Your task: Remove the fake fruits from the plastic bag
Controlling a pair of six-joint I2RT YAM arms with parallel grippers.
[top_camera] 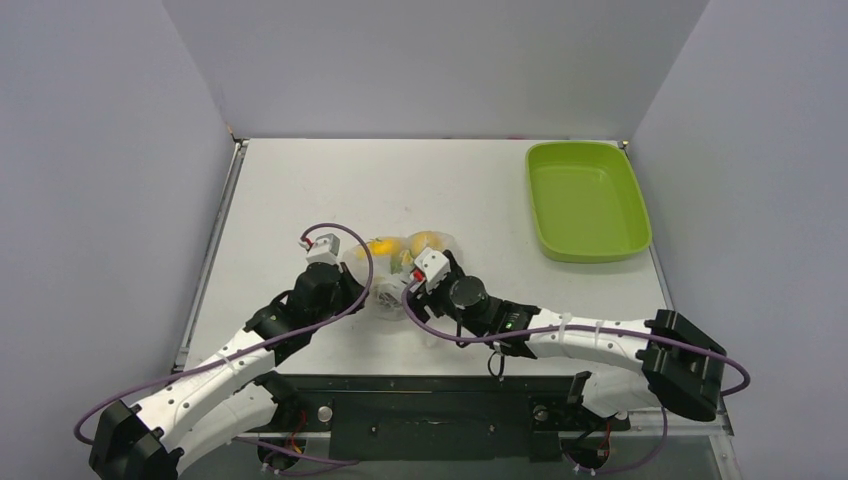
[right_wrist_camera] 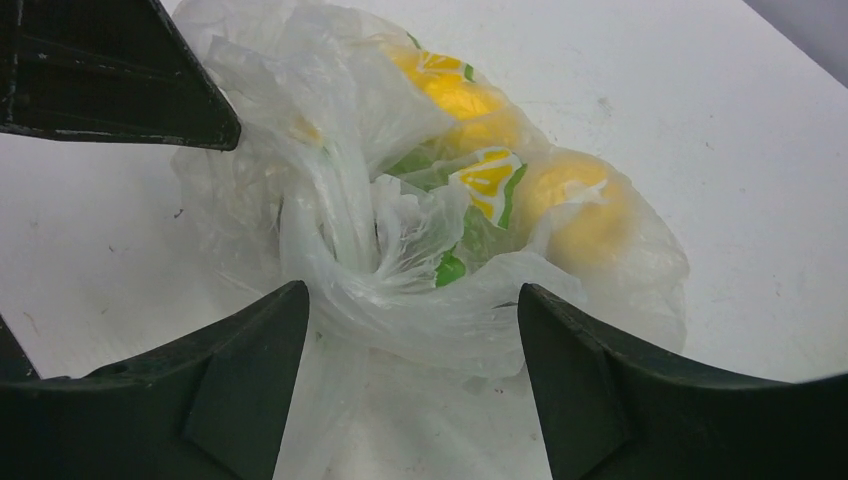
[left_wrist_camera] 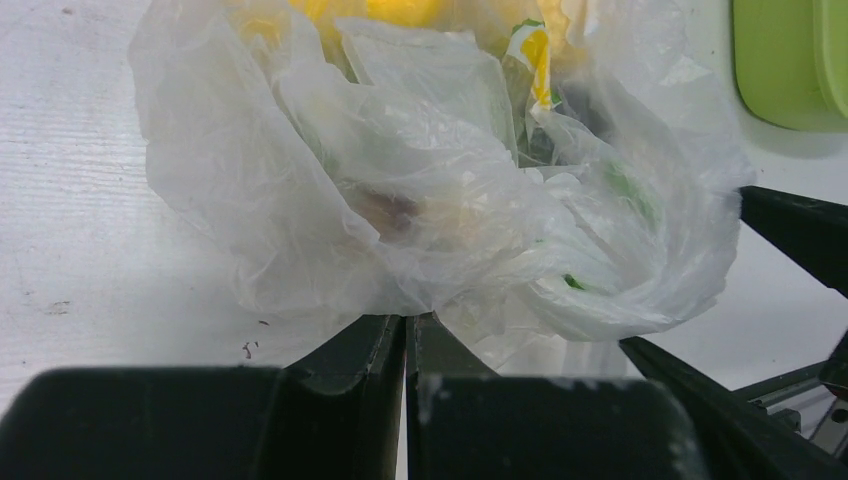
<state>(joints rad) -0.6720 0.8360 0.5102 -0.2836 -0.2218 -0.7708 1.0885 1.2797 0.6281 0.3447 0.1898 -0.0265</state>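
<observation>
Left tool [left_wrist_camera: 405, 335] has its fingers pressed together, and the thin film of the plastic bag [left_wrist_camera: 300, 180] gathers straight into the seam at their tips, so it reads as a pinch on a fold of the bag's near edge. Right tool [right_wrist_camera: 412, 300] is spread wide, one finger on each side of the bag's rolled, crumpled mouth, and neither finger is clearly pressing the film.

I see the fake fruits [right_wrist_camera: 575, 205] inside the bag, at its far end. Two rounded yellow ones lie side by side, their colour dulled by the film. From the left wrist view a dark reddish-brown shape shows faintly through the layers nearer my side. I cannot tell which of the green flecks are fruit and which are print.

The bag lies around the middle of the white tabletop [top_camera: 300, 200], between the two tools and well in from every edge. Bare surface runs beyond it towards the back wall and out to the left. A lime-green tray [top_camera: 585, 200] sits at the far right corner, well apart from the bag. Grey walls close the left, back and right sides.

The film is clear, crinkly and bunched into soft folds, with yellow-and-green printed patches.
</observation>
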